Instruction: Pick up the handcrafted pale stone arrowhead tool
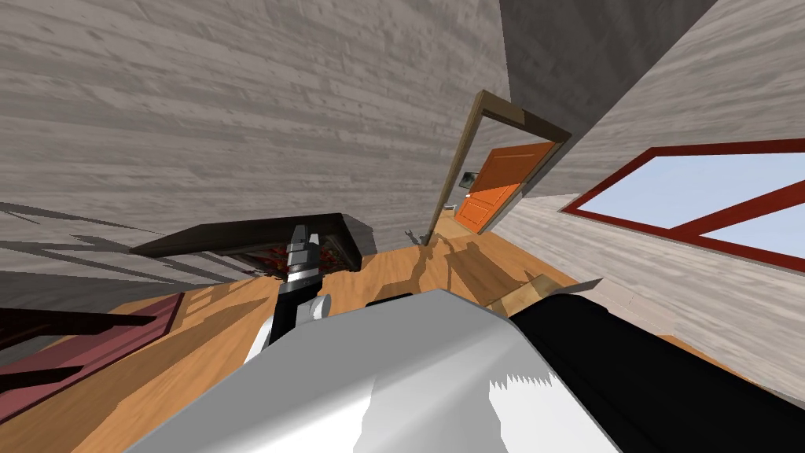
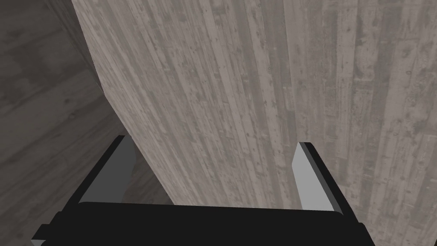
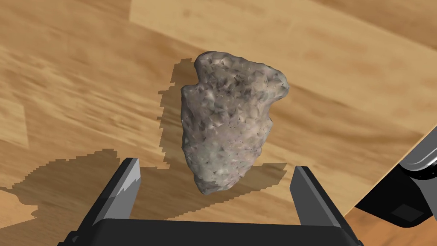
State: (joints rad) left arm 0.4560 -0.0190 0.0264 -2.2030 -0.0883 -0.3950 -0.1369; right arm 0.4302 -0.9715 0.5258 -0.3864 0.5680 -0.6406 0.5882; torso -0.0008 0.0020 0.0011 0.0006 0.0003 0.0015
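Observation:
A pale grey, rough, chipped stone arrowhead lies flat on the light wooden tabletop, casting a shadow beside it. My right gripper hovers just over it, open, with the narrow tip of the stone reaching into the gap between the two fingers. Neither finger touches the stone. My left gripper is open and holds nothing; in the head view the left gripper is raised in front of my chest, pointing toward the grey plank wall.
A low dark piece of furniture with red items under it stands against the wall ahead. An orange door stands open further on. A red-framed window is to the right, dark red furniture at the left.

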